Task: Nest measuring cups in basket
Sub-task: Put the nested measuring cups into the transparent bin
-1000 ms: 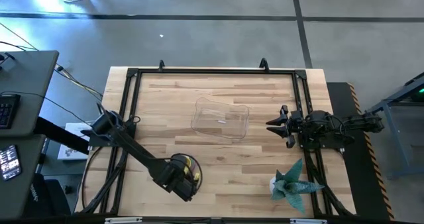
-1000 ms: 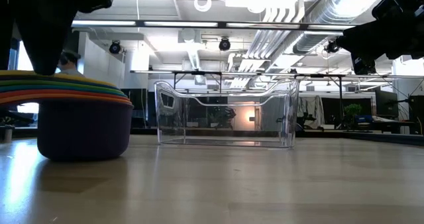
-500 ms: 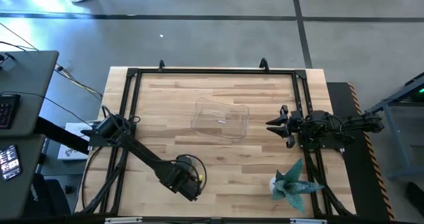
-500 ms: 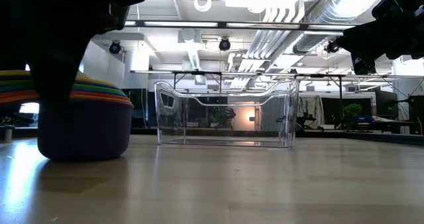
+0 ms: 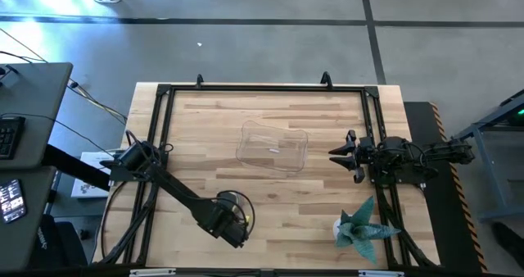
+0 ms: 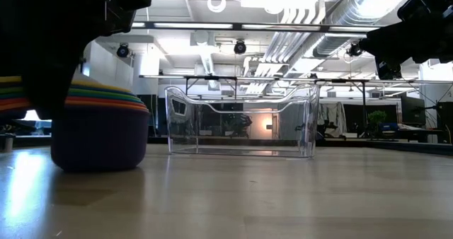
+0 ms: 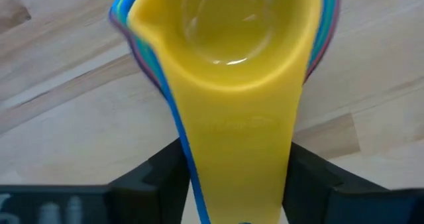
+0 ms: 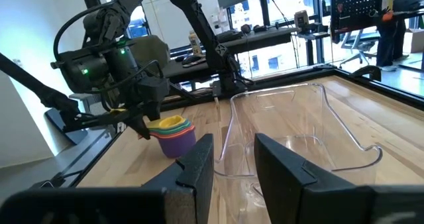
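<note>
The measuring cups (image 7: 225, 25) stand nested in one stack near the table's front left, a yellow cup on top and a purple one (image 6: 99, 143) at the bottom resting on the wood. My left gripper (image 7: 235, 184) points down over the stack (image 8: 173, 134) and is closing on its handles. In the high view the gripper (image 5: 229, 215) hides most of the stack. The basket (image 5: 273, 147), a clear shallow tray, sits at the table's middle. My right gripper (image 5: 340, 156) waits level at the right edge, open and holding nothing. My left gripper has the stacked handles (image 7: 232, 138) between its two still-open fingers, one finger (image 7: 156, 181) by each long edge. The fingers come from above, pointing down, and lie across the handles. The stack stands upright with its purple base on the table.
A spiky teal potted plant (image 5: 360, 226) lies at the front right. A black frame (image 5: 262, 88) runs around the table's edges. Bare wood lies between the stack and the basket (image 6: 241, 122).
My left gripper has sunk a little onto the stack's handles. The whole stack has slid a short way along the table toward the right and stays upright.
</note>
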